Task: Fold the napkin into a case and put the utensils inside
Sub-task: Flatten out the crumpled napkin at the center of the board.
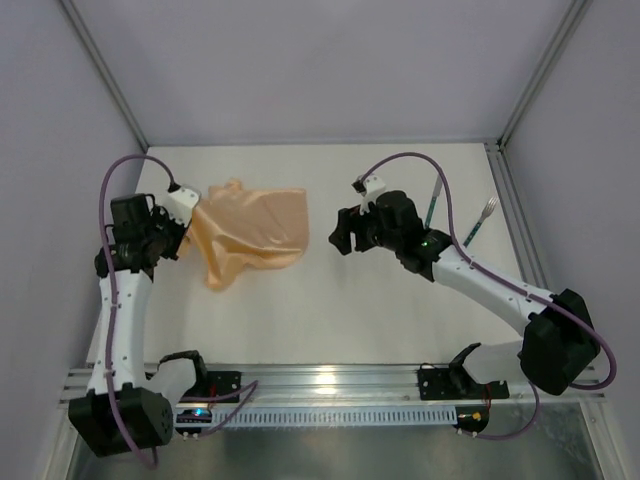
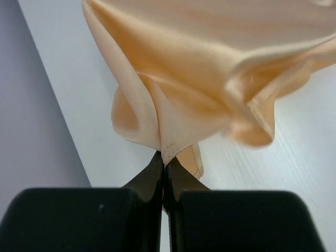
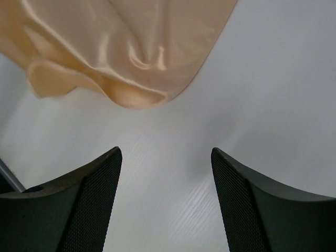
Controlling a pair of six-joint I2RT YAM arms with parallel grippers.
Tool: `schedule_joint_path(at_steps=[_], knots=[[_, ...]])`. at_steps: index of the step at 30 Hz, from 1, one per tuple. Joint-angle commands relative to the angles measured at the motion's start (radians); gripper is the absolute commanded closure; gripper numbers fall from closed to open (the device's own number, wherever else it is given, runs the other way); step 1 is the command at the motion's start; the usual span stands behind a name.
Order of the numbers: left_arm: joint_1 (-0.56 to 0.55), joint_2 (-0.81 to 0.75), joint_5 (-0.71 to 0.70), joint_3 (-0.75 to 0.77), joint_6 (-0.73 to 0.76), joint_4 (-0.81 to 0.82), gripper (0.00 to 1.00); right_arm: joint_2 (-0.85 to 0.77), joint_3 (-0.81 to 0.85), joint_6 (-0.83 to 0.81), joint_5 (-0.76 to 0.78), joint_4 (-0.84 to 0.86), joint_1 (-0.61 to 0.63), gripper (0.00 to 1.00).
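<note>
Left gripper (image 2: 164, 164) pinches napkin (image 1: 250, 235) — right gripper (image 1: 343, 238) between it and utensils (image 1: 431, 210).

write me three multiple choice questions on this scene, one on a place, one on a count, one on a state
1. Where do the knife and fork lie?
A. at the near edge, by the arm bases
B. on the table, far right side
C. leaning on the back wall

2. How many utensils show in the top view?
A. one
B. two
C. four

3. How is the left pincer?
A. wide open over bare table
B. shut on the fork
C. shut on an edge of the napkin

Answers:
1 B: both lie near the right edge in the top view.
2 B: one knife and one fork, nothing more.
3 C: the left wrist view shows its jaws meeting on the peach cloth.
</note>
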Motion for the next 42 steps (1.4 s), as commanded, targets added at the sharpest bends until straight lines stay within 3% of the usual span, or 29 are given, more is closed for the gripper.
schedule_joint_path(at_steps=[1,5,11,16,21,25,30,42], knots=[[-0.006,-0.099,0.226,0.117,0.074,-0.328,1.0,-0.043,0.001,0.039,-0.079,-0.008,0.028,0.27],[-0.008,-0.122,0.321,0.323,0.036,-0.511,1.0,-0.057,0.014,-0.003,-0.042,0.002,0.164,0.26],[-0.008,-0.113,0.399,0.489,-0.094,-0.492,1.0,-0.038,0.034,-0.123,-0.004,0.053,0.309,0.2],[-0.006,-0.113,0.401,0.437,-0.141,-0.421,1.0,0.029,0.022,-0.097,0.044,-0.002,0.356,0.2],[-0.008,-0.117,0.445,0.394,-0.167,-0.398,1.0,0.023,-0.093,-0.132,0.232,0.152,0.54,0.19],[-0.008,-0.114,0.445,0.38,-0.18,-0.386,1.0,0.13,-0.072,-0.154,0.381,0.238,0.666,0.19],[-0.006,-0.133,0.401,0.349,-0.171,-0.376,1.0,0.389,0.158,-0.21,0.386,0.107,0.682,0.19],[-0.006,-0.128,0.214,0.191,-0.283,-0.22,1.0,0.67,0.433,-0.289,0.25,0.0,0.683,0.19]])
